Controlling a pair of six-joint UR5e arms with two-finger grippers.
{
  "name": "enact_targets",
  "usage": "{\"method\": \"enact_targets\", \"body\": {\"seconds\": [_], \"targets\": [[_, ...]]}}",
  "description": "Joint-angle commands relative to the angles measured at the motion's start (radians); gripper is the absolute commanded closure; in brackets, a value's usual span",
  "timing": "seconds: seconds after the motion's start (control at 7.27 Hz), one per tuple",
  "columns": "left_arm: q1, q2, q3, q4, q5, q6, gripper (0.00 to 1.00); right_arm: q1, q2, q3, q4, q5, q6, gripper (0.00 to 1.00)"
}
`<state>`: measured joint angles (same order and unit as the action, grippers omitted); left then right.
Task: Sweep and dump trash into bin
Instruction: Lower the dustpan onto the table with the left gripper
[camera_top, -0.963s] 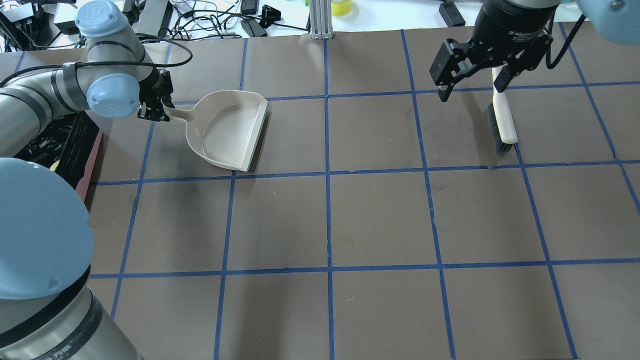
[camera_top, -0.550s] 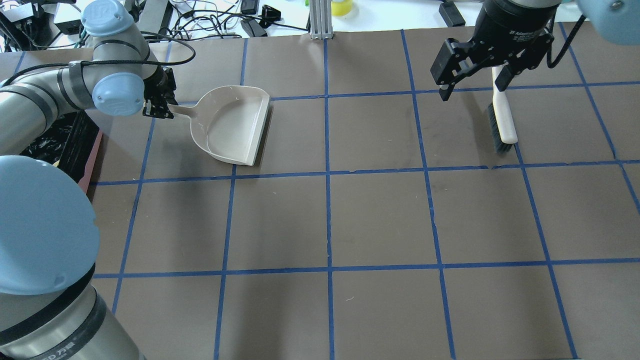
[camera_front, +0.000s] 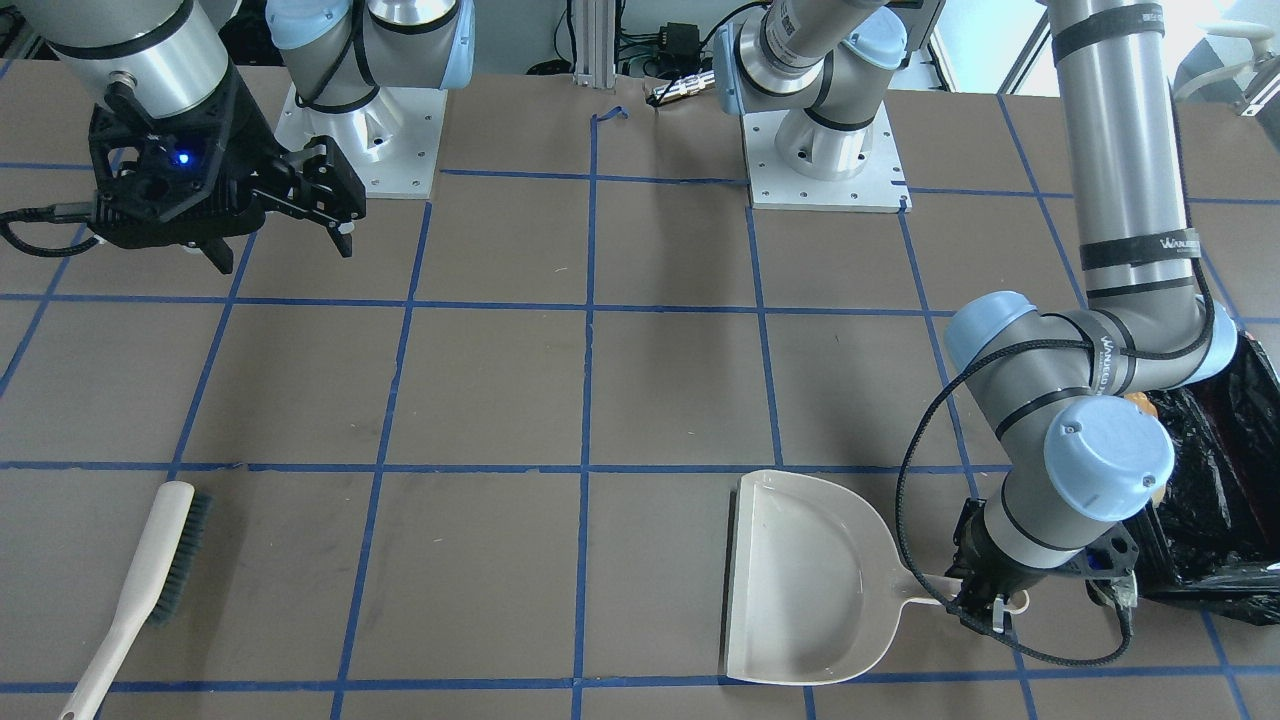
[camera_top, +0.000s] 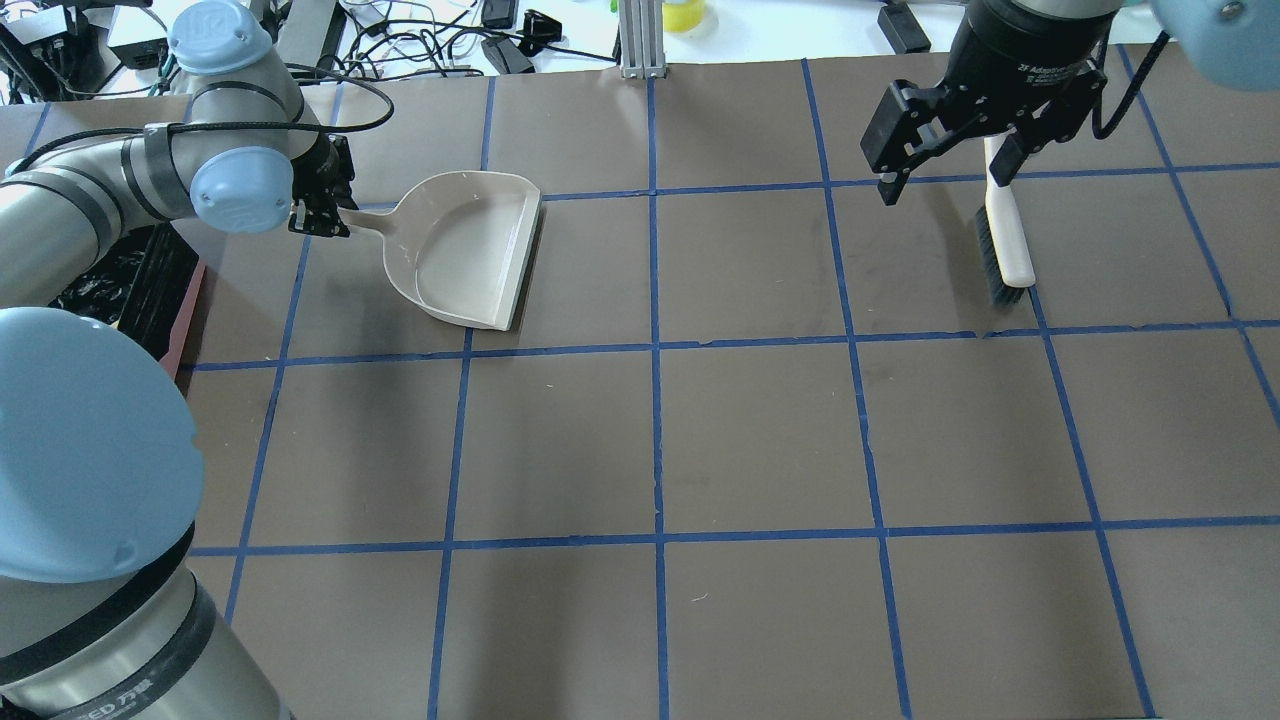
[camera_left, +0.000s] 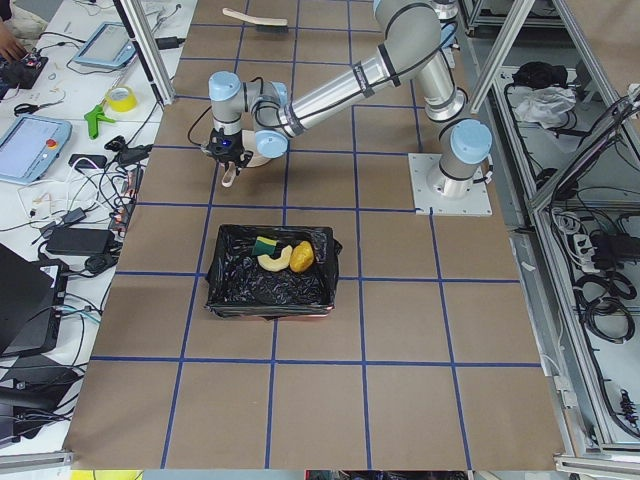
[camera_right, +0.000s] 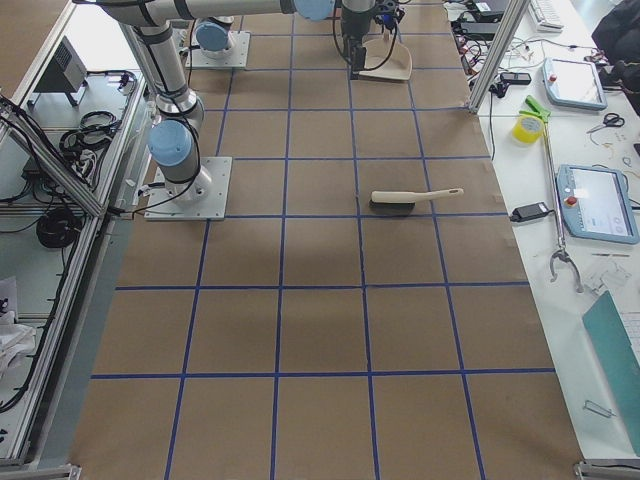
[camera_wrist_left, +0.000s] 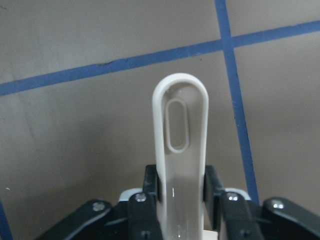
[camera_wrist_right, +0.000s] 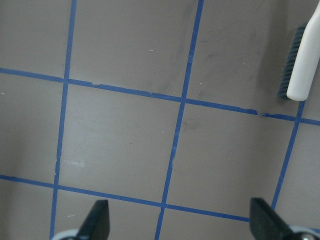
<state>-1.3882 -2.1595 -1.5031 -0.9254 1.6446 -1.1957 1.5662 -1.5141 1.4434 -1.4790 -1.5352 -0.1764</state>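
My left gripper (camera_wrist_left: 181, 187) pinches the dustpan handle (camera_wrist_left: 180, 125): light, stiff, slick plastic, so it could pivot. My right gripper (camera_top: 943, 178) is spread and empty.

In the overhead view the left arm (camera_top: 95, 195) hid most of the bin (camera_top: 186, 318), and the right hand (camera_top: 943, 182) covered the brush (camera_top: 1006, 242) handle's end.

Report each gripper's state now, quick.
Left gripper: closed on the dustpan handle.
Right gripper: open, holding nothing; the brush lies apart from it.
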Motion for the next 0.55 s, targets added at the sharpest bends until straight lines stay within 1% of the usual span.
{"method": "enact_targets", "body": {"seconds": [0.0, 0.14, 0.28, 0.41], "targets": [[0.0, 0.003, -0.006, 0.0, 0.007, 0.004, 0.84, 0.0, 0.0, 0.0, 0.0, 0.007, 0.002, 0.0], [0.0, 0.007, -0.006, 0.0, 0.014, 0.007, 0.64, 0.0, 0.0, 0.0, 0.0, 0.007, 0.002, 0.0], [0.0, 0.018, -0.009, 0.0, 0.024, -0.005, 0.49, 0.0, 0.0, 0.0, 0.0, 0.007, 0.002, 0.0], [-0.002, 0.024, -0.008, 0.0, 0.074, -0.022, 0.34, 0.0, 0.0, 0.0, 0.0, 0.007, 0.002, 0.0]]}}
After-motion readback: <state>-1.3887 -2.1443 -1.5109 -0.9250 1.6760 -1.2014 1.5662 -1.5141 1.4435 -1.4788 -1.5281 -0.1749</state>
